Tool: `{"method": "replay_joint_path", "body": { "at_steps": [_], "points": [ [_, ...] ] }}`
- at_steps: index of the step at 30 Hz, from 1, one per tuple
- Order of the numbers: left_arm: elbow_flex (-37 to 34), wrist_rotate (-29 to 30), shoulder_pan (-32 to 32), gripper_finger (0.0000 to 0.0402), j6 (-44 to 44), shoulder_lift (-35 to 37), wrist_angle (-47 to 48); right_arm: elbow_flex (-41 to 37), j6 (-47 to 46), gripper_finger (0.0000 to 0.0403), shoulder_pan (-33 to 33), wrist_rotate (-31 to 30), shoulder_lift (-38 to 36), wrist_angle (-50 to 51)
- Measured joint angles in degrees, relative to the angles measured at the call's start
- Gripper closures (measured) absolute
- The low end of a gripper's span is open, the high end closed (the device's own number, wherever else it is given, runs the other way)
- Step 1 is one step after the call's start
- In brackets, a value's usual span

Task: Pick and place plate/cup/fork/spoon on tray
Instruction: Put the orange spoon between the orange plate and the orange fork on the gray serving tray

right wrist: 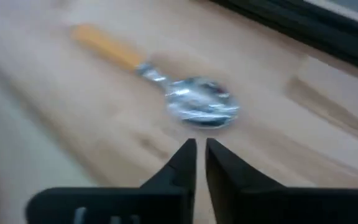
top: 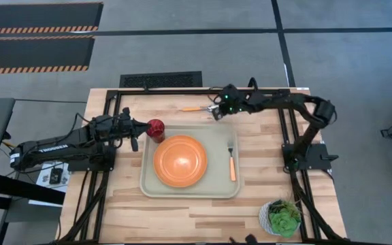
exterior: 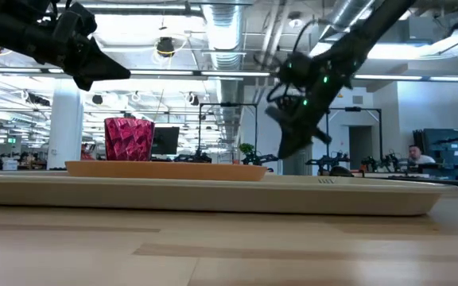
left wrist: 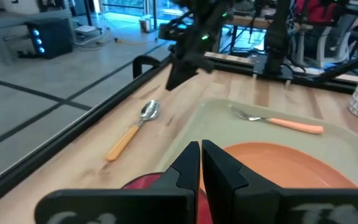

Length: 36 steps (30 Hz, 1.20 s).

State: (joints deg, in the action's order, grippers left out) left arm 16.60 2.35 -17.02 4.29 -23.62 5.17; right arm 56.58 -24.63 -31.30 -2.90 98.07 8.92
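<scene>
The pale tray (top: 216, 187) lies mid-table. On it are the orange plate (top: 180, 160), the fork (top: 231, 162) along its right side, and the dark red cup (top: 156, 129), upright in its far left corner. The spoon (top: 197, 108) lies flat on the table beyond the tray's far edge, with its bowl (right wrist: 202, 104) toward the right. My left gripper (left wrist: 201, 158) is shut and empty. It hangs above and just left of the cup (exterior: 129, 138). My right gripper (right wrist: 199, 152) is slightly open, pointing down just short of the spoon's bowl.
A white pot with a green plant (top: 281, 218) stands at the table's near right corner. Black frame rails (top: 286, 136) run along the table's left and right sides. A person (exterior: 416, 155) sits far off in the room behind.
</scene>
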Motion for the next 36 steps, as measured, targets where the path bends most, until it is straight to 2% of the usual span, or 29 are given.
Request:
{"method": "replay_joint_path", "body": {
  "at_steps": [7, 11, 14, 18, 27, 36],
  "points": [
    [0.0, 0.0, 0.0, 0.0395, -0.6, 0.0, 0.1, 2.3, -11.5, 0.0264, -6.0, 1.8, 7.6, -1.9],
    [0.0, 0.0, 0.0, 0.0395, -0.9, 0.0, 0.1, 4.3, -13.0, 0.0221, -6.8, 3.8, 10.7, -3.2],
    [0.0, 0.0, 0.0, 0.0395, -0.9, 0.0, 0.3, 5.8, -13.1, 0.0206, -6.6, 4.2, 11.0, -3.1],
    [0.0, 0.0, 0.0, 0.0395, -1.0, 0.0, 0.3, 6.5, -13.8, 0.021, -6.3, 6.1, 11.0, -4.0],
    [0.0, -0.4, 0.0, 0.0395, -1.5, 0.0, 1.6, 6.5, -18.6, 0.0267, -6.3, 7.4, 11.0, -0.3],
    [0.0, -0.5, 0.0, 0.0395, -1.5, 0.0, 2.0, 6.5, -21.2, 0.0285, -6.4, 7.9, 11.0, -0.9]
  ]
}}
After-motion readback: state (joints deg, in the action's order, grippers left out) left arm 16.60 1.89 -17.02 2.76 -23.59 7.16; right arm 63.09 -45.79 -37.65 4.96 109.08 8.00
